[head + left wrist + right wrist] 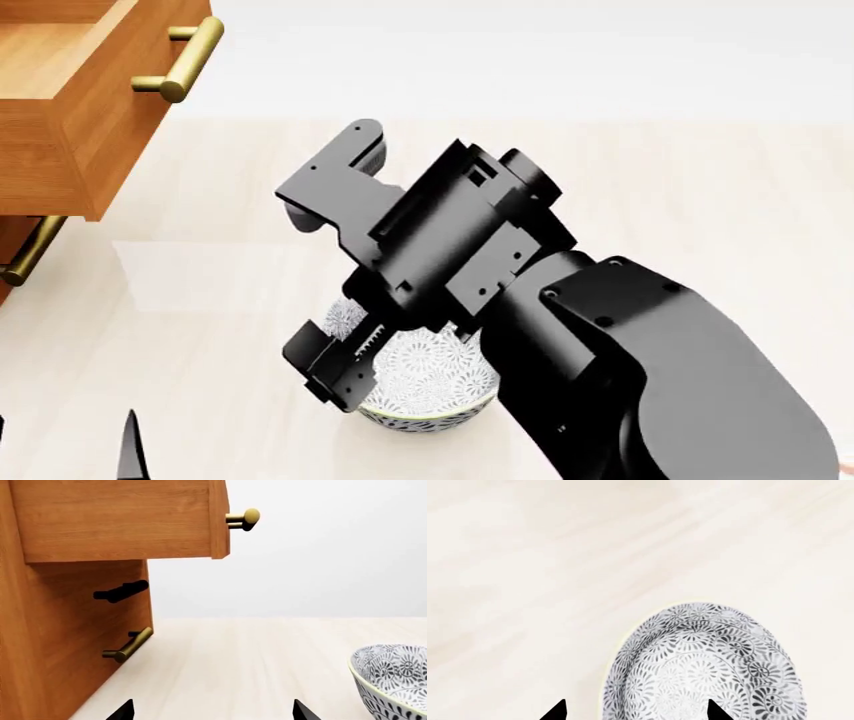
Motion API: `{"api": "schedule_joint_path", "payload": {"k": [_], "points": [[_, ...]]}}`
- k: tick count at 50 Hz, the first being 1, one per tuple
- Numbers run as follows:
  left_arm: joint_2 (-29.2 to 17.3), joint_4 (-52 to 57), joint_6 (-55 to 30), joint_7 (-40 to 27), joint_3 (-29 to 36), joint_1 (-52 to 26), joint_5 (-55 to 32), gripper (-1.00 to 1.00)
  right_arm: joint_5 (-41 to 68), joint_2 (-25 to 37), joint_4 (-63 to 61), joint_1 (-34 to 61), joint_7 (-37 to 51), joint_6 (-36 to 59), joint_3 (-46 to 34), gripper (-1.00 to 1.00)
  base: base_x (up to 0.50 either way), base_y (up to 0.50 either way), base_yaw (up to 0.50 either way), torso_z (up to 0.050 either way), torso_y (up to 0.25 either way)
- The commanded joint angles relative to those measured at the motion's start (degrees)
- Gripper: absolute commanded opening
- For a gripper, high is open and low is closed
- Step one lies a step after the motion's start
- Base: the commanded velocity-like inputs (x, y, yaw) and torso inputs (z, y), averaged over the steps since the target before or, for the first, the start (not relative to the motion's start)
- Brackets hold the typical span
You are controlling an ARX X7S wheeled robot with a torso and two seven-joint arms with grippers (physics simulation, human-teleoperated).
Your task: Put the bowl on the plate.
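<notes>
cabinet (60, 110): wooden, far left in the head view, top drawer (94, 80) pulled out, brass bar handles (180, 60)
left end effector (212, 711): low over the pale worktop (667, 200), only two dark fingertips show, set wide apart, nothing between them
bowl (434, 385): speckled floral one, sits on the worktop, mid-bottom of the head view
right end effector (635, 712): right above the bowl, tips spread, one over the rim, gripping nothing
</notes>
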Motion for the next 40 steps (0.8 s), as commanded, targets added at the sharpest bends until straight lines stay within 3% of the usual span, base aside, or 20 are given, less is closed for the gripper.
{"api": "schedule_joint_path", "payload": {"k": [1,40], "points": [[-0.37,0.65,-0.18,-0.39,-0.02,0.28,-0.24,1.0,0.32,-0.05,0.76,-1.02,-0.33,-1.47,-0.79,1.0,0.0,0.0,0.0,0.0,0.0],[-1.09,1.01,0.28,-1.19,0.44,0.61,-0.63,1.0,1.43,-0.05,3.7,-5.21,-0.15,-4.5,-0.57,1.0,0.0,0.0,0.0,0.0,0.0]]}}
